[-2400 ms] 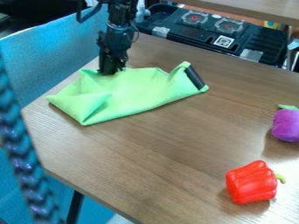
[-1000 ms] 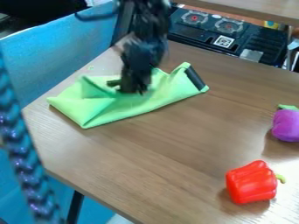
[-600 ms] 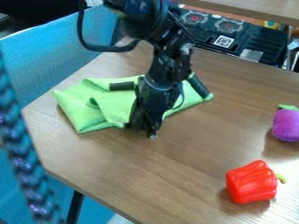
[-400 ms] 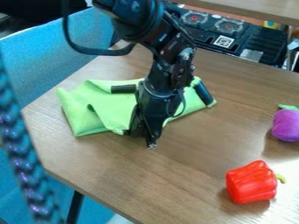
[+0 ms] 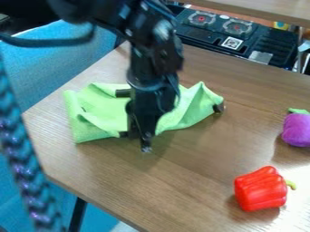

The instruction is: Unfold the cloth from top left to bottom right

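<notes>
Closest, a blurred braid (image 5: 24, 167), blue with purple glints, runs down the left edge. A dark leg (image 5: 77, 215) stands under the table (image 5: 145, 190). On the table's near right part lies a red pepper (image 5: 261, 188), its green stem pointing right. Farther back, by the right edge, is a purple toy (image 5: 297, 129) with a green top. Left of centre, the gripper (image 5: 142, 141) hangs low at the cloth's near edge, the arm coming from the upper left; I cannot tell how far open it is, or whether it has hold of anything. The green cloth (image 5: 100, 111) lies crumpled and folded on the table, spreading out on both sides of the gripper, with a dark piece (image 5: 218, 108) at its right corner. Behind are blue fabric (image 5: 66, 59) at left, a black stove (image 5: 233, 34) at right, and another table (image 5: 266, 9) beyond
</notes>
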Robot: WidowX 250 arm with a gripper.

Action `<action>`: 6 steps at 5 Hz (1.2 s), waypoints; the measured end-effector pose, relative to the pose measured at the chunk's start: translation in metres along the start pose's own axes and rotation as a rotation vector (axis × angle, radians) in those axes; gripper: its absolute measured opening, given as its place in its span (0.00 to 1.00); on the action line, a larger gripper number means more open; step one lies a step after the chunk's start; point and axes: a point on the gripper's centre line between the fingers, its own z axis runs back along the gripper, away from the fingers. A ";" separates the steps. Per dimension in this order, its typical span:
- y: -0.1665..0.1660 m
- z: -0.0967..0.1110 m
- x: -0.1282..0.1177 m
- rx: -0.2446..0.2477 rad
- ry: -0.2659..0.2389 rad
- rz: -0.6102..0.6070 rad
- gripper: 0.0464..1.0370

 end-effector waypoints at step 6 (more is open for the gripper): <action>-0.030 -0.001 -0.015 -0.214 0.045 -0.049 0.01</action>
